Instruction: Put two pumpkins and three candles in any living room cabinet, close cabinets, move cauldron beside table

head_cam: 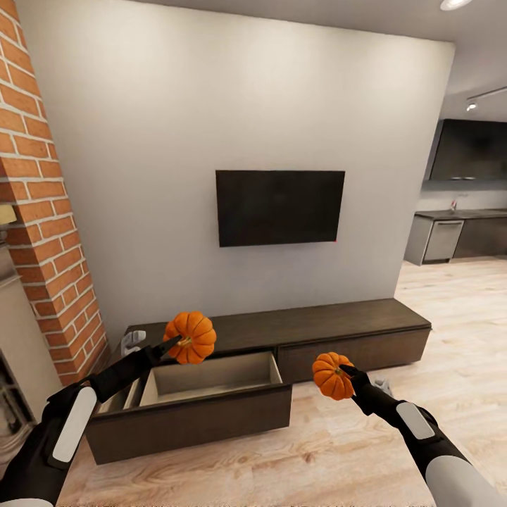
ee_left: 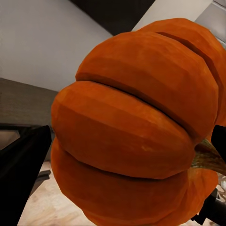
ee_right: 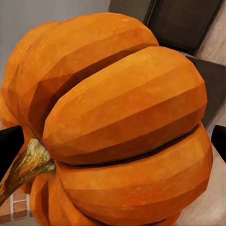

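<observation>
Tool on my left arm (head_cam: 171, 344) is clamped on one pumpkin (head_cam: 190, 337), held in the air above the open drawer of the cabinet (head_cam: 338, 331); that drawer (head_cam: 211, 380) is pulled out, its pale inside bare. My right tool (head_cam: 350, 372) grips the other pumpkin (head_cam: 332, 375) over the wood floor (head_cam: 451, 366), just in front of the cabinet's shut right front. Both wrist views show ribbed orange skin (ee_left: 132, 141) and a stem (ee_right: 23, 167) up close.

Left pumpkin (head_cam: 190, 337) above open cabinet (head_cam: 204, 394).
</observation>
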You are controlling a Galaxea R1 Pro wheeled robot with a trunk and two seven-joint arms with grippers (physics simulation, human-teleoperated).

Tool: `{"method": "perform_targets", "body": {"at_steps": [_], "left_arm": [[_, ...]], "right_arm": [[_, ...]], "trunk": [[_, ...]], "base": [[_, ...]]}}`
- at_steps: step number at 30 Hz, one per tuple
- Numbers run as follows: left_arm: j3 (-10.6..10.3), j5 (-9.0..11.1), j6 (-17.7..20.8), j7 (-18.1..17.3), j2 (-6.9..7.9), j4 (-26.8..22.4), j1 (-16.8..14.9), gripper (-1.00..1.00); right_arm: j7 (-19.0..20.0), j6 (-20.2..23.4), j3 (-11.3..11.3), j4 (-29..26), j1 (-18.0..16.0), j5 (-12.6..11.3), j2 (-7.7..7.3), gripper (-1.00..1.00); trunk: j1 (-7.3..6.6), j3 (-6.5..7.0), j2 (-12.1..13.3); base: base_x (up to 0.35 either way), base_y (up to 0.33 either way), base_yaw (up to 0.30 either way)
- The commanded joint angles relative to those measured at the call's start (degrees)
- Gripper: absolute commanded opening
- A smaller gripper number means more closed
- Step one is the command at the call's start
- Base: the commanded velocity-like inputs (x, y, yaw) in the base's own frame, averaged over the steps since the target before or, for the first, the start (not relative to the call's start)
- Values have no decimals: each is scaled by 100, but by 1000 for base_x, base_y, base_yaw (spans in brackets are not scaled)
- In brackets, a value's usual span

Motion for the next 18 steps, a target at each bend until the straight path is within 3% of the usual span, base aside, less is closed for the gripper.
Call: {"method": "perform_targets", "body": {"at_steps": [1, 5, 11, 18], "left_arm": [[5, 26, 37, 3, 0, 0, -4, -100], [5, 30, 38, 2, 0, -3, -4, -100], [5, 29, 37, 2, 0, -3, -4, -100], [5, 30, 41, 0, 0, -1, -4, -100]], "right_arm": [[8, 42, -35, 0, -5, -9, 3, -100], [8, 42, -30, 0, -5, -6, 6, -100], [8, 48, -20, 0, -5, -7, 3, -100], [8, 49, -18, -2, -5, -6, 2, -100]], "trunk": [[-22, 1, 36], [-110, 38, 196], [-110, -16, 196], [-264, 48, 477]], "base": [[0, 0, 0], [0, 0, 0], [0, 0, 0], [0, 0, 0]]}}
